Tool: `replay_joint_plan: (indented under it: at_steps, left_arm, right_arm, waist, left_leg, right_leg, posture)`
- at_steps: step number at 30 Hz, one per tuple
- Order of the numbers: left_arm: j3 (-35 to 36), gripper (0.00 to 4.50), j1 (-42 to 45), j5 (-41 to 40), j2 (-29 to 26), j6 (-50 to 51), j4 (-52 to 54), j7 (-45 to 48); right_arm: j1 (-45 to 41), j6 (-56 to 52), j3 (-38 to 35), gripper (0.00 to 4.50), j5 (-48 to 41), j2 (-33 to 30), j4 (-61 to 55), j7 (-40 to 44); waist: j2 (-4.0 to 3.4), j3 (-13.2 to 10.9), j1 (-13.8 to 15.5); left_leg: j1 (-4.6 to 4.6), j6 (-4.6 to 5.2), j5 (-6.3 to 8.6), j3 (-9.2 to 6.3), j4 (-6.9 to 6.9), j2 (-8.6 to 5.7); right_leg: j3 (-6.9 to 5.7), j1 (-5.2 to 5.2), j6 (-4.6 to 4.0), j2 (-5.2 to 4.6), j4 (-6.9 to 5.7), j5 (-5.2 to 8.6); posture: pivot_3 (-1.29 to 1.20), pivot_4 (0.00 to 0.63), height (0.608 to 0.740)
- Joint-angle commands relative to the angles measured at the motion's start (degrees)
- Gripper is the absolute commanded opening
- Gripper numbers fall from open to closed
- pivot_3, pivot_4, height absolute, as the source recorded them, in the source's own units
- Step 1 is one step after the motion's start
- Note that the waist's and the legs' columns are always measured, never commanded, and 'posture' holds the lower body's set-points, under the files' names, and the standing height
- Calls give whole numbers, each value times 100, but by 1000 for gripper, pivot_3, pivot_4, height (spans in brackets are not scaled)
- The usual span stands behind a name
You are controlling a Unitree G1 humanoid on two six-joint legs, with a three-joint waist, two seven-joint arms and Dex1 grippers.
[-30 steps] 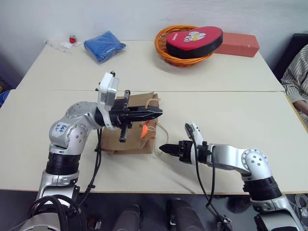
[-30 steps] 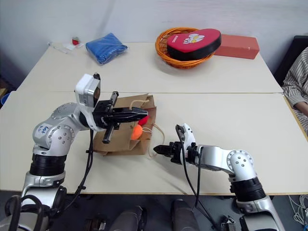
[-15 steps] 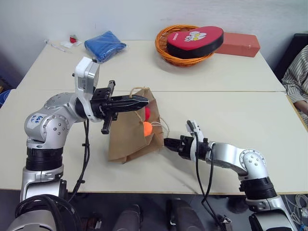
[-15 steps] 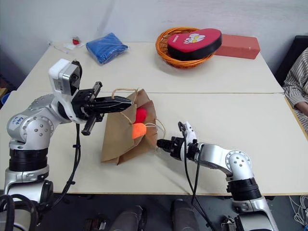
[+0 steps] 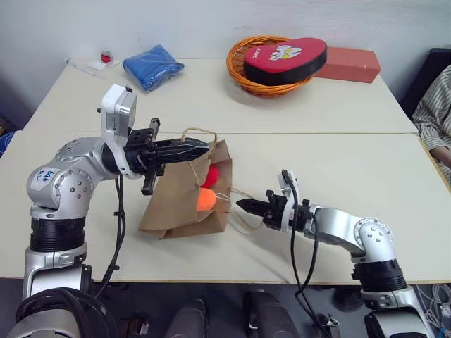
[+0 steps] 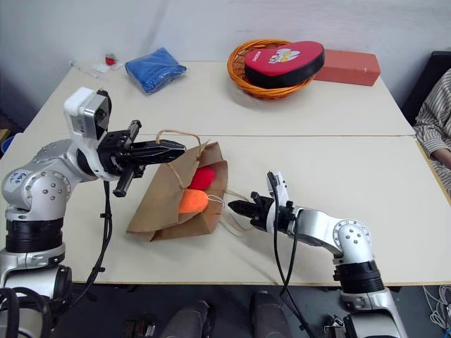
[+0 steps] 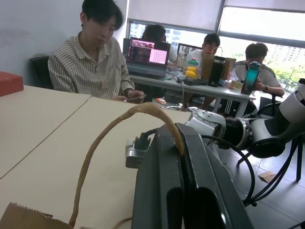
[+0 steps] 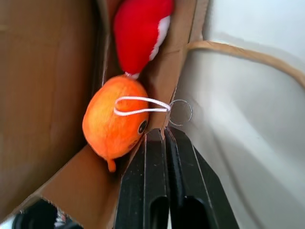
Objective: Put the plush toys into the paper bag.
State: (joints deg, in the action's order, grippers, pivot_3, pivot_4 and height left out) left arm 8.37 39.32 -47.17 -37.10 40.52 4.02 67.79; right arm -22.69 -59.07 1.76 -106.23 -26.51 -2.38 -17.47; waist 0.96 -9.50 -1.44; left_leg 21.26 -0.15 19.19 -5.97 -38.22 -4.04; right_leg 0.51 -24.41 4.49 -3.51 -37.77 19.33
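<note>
The brown paper bag lies on its side on the near table, its mouth toward my right arm. My left gripper is shut on the bag's upper cord handle and holds the top of the mouth up. Both plush toys sit just inside the mouth: the red one above, the orange one below with its white loop hanging out. My right gripper is shut, its tips against the lower rim of the mouth beside the orange toy. I cannot tell whether paper is pinched.
An orange basket holding a red heart cushion stands on the far table, with a red-brown box beside it. A folded blue cloth lies at the far left. A seated person is at the right edge.
My left gripper has drawn the handle up and to the left, lifting the bag's mouth open. The right gripper's fingers have shut at the lower rim.
</note>
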Motion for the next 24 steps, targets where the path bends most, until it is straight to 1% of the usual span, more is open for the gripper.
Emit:
replay_joint_plan:
  at_steps: [1,2,4,5,8,11,14,18,20,23,24]
  left_arm:
    - [133,0,-37,-65,-108,-46,136,29]
    - [133,0,-42,-67,-115,-41,140,33]
    - [134,0,-48,-71,-123,-38,143,41]
    - [137,0,-37,-79,-118,-35,130,38]
    - [143,0,-10,-91,-120,-29,102,40]
    - [192,0,61,-122,-144,1,16,48]
    - [310,0,151,-208,-144,60,-101,-1]
    - [346,0,189,-209,-171,79,-185,11]
    - [338,0,199,-205,-181,95,-192,21]
    - [308,0,186,-208,-192,134,-171,50]
    - [294,0,182,-204,-186,143,-157,55]
  right_arm:
    - [-112,-180,-525,18,-170,-532,-231,468]
    - [-82,-264,-604,365,-266,-739,-264,520]
    - [-6,-445,-664,887,-417,-1119,-343,647]
    - [85,-535,-698,1301,-531,-1334,-342,586]
    - [364,-733,-793,2292,-677,-1636,-323,589]
    - [970,-876,-1070,3374,-677,-1438,-477,746]
    - [1556,-778,-1215,4393,-677,-1107,-828,706]
    - [2089,-467,-1210,4452,-677,-558,-1206,305]
    - [2227,-396,-1140,4452,-677,-406,-1316,176]
    - [2141,-187,-1127,4452,-677,60,-1280,-250]
    - [1998,-111,-1125,4452,-677,303,-1190,-461]
  waist:
    - [-3,-1,11]
    - [-3,-2,19]
    - [-3,-2,21]
    - [-4,-2,20]
    - [-4,-3,21]
    - [-3,-2,18]
    - [-3,-2,15]
    - [-3,-2,1]
    - [-3,-2,0]
    - [3,1,-11]
    - [3,1,-18]
  left_leg:
    - [1,0,0,0,0,-1]
    - [1,0,0,0,0,-1]
    - [2,1,1,0,1,-1]
    - [2,1,1,0,2,1]
    - [3,1,1,-1,5,4]
    - [3,2,1,1,4,4]
    - [4,3,2,2,5,4]
    - [-2,3,2,4,2,4]
    - [-2,3,2,3,2,4]
    - [-4,3,2,3,1,3]
    - [-7,2,1,3,2,4]
  right_leg:
    - [0,0,0,-1,1,0]
    - [0,0,0,-1,1,0]
    - [-1,0,0,-2,5,0]
    - [-1,0,0,-1,6,0]
    - [-2,1,0,0,9,0]
    - [-2,3,0,0,8,0]
    - [-1,3,0,0,5,0]
    - [2,5,0,0,1,0]
    - [1,4,0,0,-1,0]
    - [2,5,0,0,0,0]
    - [2,5,0,1,-1,0]
  posture:
    - [0,150,740]
    - [0,150,740]
    - [0,150,740]
    - [0,150,740]
    - [0,150,740]
    - [0,150,740]
    - [0,150,740]
    - [0,150,740]
    - [0,150,740]
    - [0,150,740]
    - [0,150,740]
